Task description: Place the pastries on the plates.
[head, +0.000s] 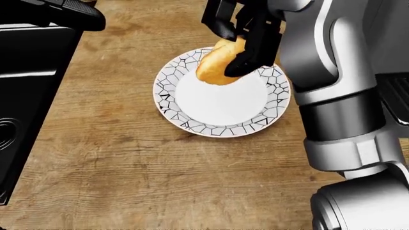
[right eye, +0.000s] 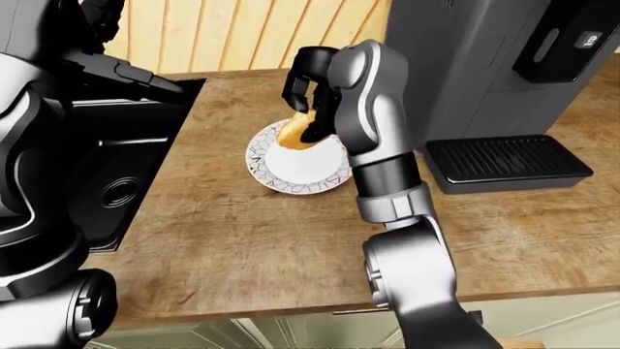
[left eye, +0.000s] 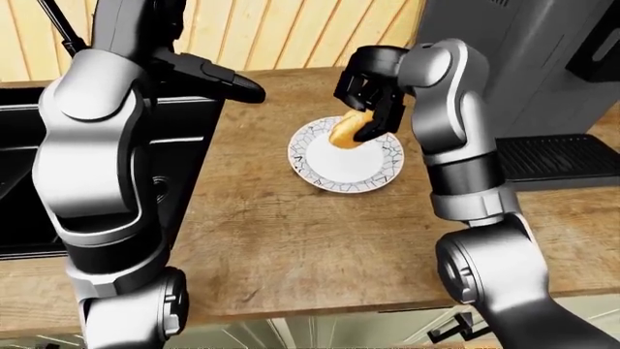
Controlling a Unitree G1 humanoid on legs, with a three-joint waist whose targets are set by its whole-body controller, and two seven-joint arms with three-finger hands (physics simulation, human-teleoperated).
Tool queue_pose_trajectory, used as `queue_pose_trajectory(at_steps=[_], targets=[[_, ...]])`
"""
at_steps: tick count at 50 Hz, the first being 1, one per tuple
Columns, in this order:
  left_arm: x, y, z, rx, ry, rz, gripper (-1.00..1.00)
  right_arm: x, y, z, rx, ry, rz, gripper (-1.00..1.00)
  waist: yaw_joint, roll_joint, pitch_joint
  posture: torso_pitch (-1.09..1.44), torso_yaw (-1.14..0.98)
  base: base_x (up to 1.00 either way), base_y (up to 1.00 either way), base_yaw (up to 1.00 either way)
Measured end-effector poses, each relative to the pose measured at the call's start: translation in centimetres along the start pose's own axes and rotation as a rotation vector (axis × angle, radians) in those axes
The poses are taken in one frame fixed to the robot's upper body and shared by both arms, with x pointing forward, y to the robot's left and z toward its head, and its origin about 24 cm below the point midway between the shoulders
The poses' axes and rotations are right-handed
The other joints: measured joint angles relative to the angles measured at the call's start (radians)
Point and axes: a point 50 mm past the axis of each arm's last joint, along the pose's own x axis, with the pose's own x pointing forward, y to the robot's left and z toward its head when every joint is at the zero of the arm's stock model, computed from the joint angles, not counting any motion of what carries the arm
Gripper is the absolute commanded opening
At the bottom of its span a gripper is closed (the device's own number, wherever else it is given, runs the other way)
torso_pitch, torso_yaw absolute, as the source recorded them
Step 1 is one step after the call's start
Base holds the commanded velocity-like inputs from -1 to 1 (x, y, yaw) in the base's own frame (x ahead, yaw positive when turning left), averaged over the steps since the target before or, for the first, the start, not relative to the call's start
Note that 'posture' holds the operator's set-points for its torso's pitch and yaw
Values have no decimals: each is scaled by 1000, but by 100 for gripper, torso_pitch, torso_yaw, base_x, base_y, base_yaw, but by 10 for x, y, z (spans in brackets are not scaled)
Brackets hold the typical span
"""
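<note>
- Over the round white plate with the black crackle rim [head: 220, 132], the robot's right hand [head: 246, 36] holds a golden, puffy pastry [head: 217, 67].
- Its black fingers [head: 252, 57] pinch the pastry from both sides, so the pastry hangs by its top end and cannot slip.
- I think the pastry sits above the plate's upper part because the hand is about to set it down on the white middle.
- In the head view the pastry's low end looks very near the plate. I cannot tell if it touches or is just above it.
- That plate lies flat on the brown wooden counter [head: 128, 182], with bare wood on all sides, so the hand has room to come down.
- Beside the plate, toward the left of the left-eye view, the left hand [left eye: 227, 80] reaches out over the edge of the black sink [right eye: 116, 185]. It holds nothing that I can see. I cannot tell if its fingers are spread or pressed together, since they look like one dark shape.
- My guess is that it waits there to keep out of the way.
- At the right of the right-eye view stands a tall grey coffee machine [right eye: 474, 65] with a black ribbed drip tray [right eye: 504, 163].
- The fingers cover part of the pastry, so its full shape is hard to see.
- Only one plate and one pastry show; any others are out of sight.
</note>
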Motion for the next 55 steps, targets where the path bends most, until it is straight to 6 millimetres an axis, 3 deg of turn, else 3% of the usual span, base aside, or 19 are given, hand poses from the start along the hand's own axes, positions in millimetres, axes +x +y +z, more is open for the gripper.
queue_pose_trajectory(at_steps=[23, 25, 30, 35, 48, 49, 55], targets=[[1, 0, 0, -1, 2, -1, 100, 13, 2, -7, 28, 17, 6, -100, 5, -2, -4, 1, 0, 0, 0, 0], [1, 0, 0, -1, 3, 0, 100, 15, 2, -7, 34, 18, 9, -78, 4, -2, -5, 1, 0, 0, 0, 0], [1, 0, 1, -1, -1, 0, 100, 21, 4, -13, 55, 38, 17, -56, 5, -3, -7, 1, 0, 0, 0, 0], [1, 0, 0, 0, 2, 1, 100, 21, 5, -11, 54, 32, 22, 0, 4, -2, -5, 1, 0, 0, 0, 0], [1, 1, 1, -2, -1, 1, 100, 19, 4, -10, 53, 25, 20, 0, 4, -3, -6, 1, 0, 0, 0, 0], [1, 1, 1, -2, -1, 2, 100, 19, 4, -10, 53, 25, 20, 23, 4, -3, -6, 1, 0, 0, 0, 0], [0, 2, 1, 1, 0, 5, 100, 20, 8, -9, 57, 23, 35, 36, 4, -2, -4, 1, 0, 0, 0, 0]])
